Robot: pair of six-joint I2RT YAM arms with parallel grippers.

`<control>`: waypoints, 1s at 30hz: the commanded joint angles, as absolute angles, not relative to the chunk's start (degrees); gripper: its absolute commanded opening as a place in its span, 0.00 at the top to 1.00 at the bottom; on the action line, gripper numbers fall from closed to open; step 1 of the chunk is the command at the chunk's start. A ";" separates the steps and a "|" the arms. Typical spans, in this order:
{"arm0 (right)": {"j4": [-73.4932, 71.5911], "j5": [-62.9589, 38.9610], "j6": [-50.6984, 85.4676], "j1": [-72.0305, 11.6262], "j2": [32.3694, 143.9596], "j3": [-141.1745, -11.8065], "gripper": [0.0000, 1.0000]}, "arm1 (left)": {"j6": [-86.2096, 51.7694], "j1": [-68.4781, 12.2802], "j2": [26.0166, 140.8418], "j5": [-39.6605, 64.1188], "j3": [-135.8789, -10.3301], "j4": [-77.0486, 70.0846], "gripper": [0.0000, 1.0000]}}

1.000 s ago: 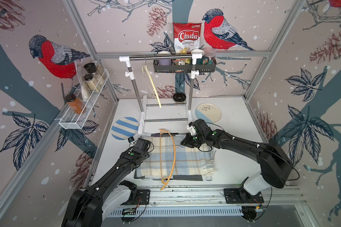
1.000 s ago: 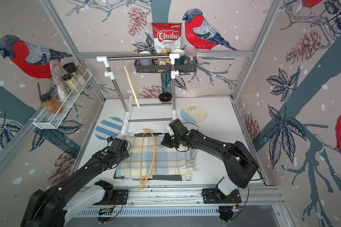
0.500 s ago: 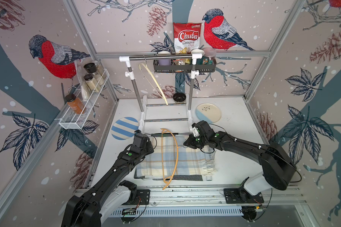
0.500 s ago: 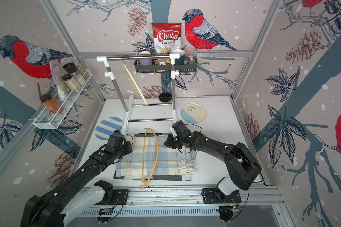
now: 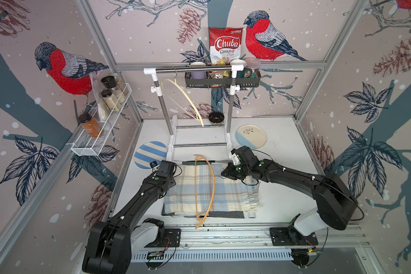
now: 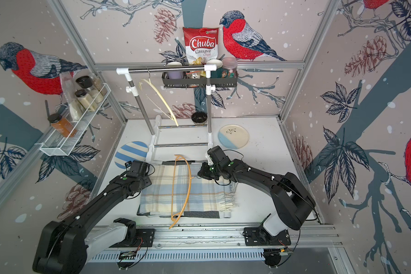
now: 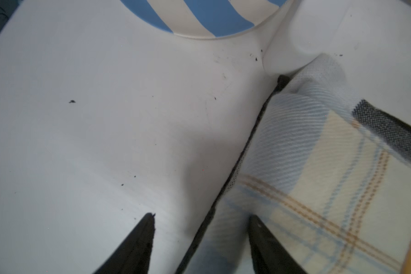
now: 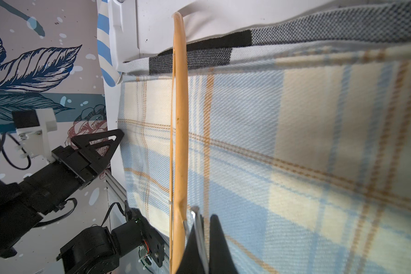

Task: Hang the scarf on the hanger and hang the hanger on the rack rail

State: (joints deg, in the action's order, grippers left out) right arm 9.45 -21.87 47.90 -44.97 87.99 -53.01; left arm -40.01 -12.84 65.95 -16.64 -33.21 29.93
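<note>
The plaid blue and cream scarf [image 5: 228, 197] [image 6: 204, 197] lies flat on the white table, near the front. Over it is an orange plastic hanger [image 5: 213, 185] [image 6: 189, 187] [image 8: 180, 118]. My right gripper [image 5: 223, 174] [image 8: 204, 218] is shut on its metal hook, at the scarf's right far side. My left gripper [image 5: 167, 167] [image 7: 201, 215] stands open at the scarf's [image 7: 318, 166] left edge. One finger is over the bare table, the other over the cloth, and the edge runs between them.
A clothes rack [image 5: 190, 69] stands behind the scarf, with a pale hanger [image 5: 185, 95] on its rail. A striped plate [image 5: 150, 154] lies by the rack's left foot. A blue and cream plate [image 5: 250, 136] and a black bowl [image 5: 216, 118] lie further back. Wall shelves hold jars [image 5: 100, 123].
My left gripper has moved further along the scarf's left edge. The pale hanger on the rail has swung round. My right gripper still holds the orange hanger.
</note>
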 commanded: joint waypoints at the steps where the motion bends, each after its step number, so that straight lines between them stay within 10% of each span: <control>1: 11.08 -20.32 47.93 -45.47 88.10 -53.35 1.00 | -37.69 -12.55 69.59 -11.92 -34.80 28.23 0.62; 7: 11.07 -20.30 48.16 -45.97 88.50 -53.25 1.00 | -36.92 -12.60 65.40 -8.67 -32.56 24.36 1.00; 18: 12.60 -20.06 47.55 -43.88 87.03 -53.25 1.00 | -40.44 -16.27 58.30 18.00 -30.28 10.44 1.00; 30: 11.17 -22.44 46.18 -37.90 81.23 -46.42 1.00 | -46.72 -39.85 66.23 18.43 -34.72 -5.71 1.00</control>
